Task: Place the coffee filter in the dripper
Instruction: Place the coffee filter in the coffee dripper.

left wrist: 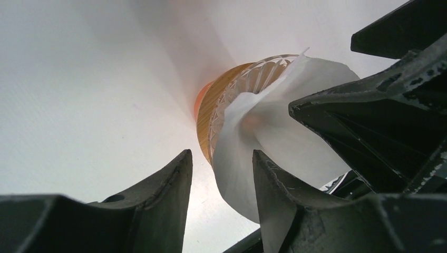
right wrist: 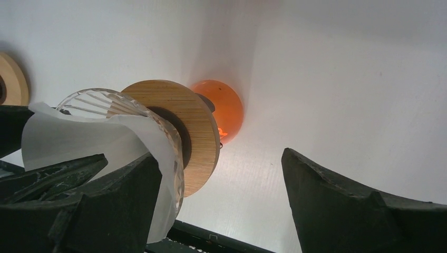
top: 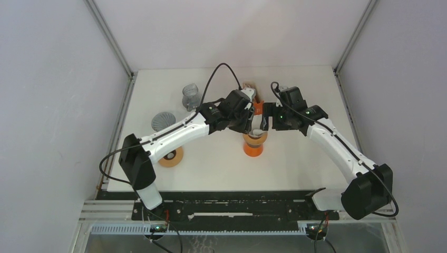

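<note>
The glass dripper (right wrist: 105,103) with its wooden collar (right wrist: 195,132) stands on an orange cup (top: 253,149) at mid-table. The white paper coffee filter (left wrist: 274,126) sits spread inside the dripper's ribbed cone (left wrist: 253,76), one edge sticking up over the rim (right wrist: 68,139). My left gripper (left wrist: 221,155) hovers just left of the dripper (top: 254,138), open, with the filter's edge beside its right finger but not pinched. Just right of the dripper, my right gripper (right wrist: 220,154) stands wide open; its left finger is close to the glass rim and the filter's edge shows between its fingers.
A clear glass vessel (top: 191,96), a grey ribbed cone (top: 163,120) and a wooden ring (top: 171,157) sit on the table's left part. An orange and brown object (top: 255,94) stands just behind the two grippers. Both arms meet over the dripper.
</note>
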Robot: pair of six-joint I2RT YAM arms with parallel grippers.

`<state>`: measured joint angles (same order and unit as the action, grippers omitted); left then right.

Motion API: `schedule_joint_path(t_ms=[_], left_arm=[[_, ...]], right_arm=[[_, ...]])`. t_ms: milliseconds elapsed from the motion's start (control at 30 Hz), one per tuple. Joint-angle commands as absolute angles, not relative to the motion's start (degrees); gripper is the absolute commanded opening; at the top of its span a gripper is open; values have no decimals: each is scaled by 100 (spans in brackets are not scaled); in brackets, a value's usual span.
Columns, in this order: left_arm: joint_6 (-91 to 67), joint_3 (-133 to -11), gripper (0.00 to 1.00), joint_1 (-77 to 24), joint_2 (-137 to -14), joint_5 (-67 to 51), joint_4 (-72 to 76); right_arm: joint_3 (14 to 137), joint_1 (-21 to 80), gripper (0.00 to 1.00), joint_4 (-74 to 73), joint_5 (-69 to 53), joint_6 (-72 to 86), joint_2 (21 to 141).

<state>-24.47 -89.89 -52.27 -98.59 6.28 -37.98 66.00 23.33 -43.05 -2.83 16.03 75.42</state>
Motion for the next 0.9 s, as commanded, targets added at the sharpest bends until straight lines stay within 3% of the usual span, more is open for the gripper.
schedule_joint_path(t_ms=[0, 633, 867], left_arm=[[-2426, -9350, 52, -5247, -9573, 813, -3682], [-2340, -9400, 56, -5070, -9564, 991, -3639], [-2338, -9241, 46, -5036, -9640, 1010, -3647]], right_arm=[[6761, 2354, 91, -4112, -384, 1653, 7280], [6814, 2320, 90, -4294, -184, 1585, 7534], [6752, 2336, 91, -4292, -44, 1554, 7672]])
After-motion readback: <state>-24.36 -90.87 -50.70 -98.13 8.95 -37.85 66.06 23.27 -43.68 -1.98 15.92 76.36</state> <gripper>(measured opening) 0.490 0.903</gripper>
